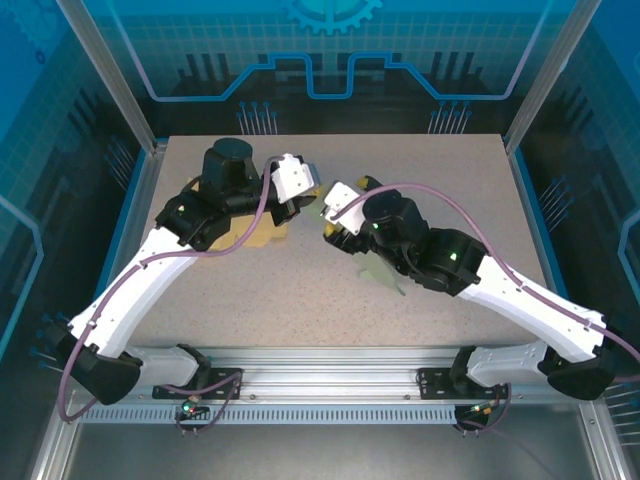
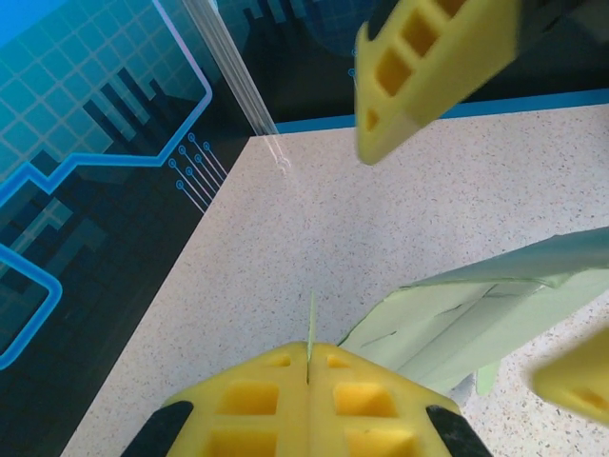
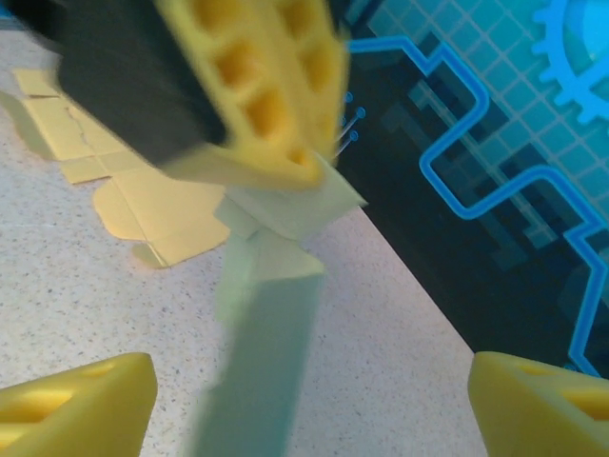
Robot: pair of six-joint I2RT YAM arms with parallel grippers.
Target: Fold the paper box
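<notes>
Paper box [image 2: 457, 314] pinched in left gripper [image 2: 307, 350], right gripper [image 3: 304, 381] spread, yellow cardboard [image 3: 143, 195] nearby.

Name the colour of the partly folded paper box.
The paper box is pale green; left wrist view.

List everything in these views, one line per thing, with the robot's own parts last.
pale green paper box: one, pale green, partly folded, between the two hands near the table's middle.
flat yellow cardboard blank: one, yellow-tan, lying flat on the table's left part, partly under the left arm.
speckled tabletop: one, beige, spanning the work area.
blue printed wall panels: blue with line patterns, at the back and both sides.
left arm: one, white and black, reaching in from the near left.
right arm: one, white and black, reaching in from the near right.
left hand: one, yellow fingers, shut on an edge of the box.
right hand: one, yellow fingers, open, one finger on either side of the box.
</notes>
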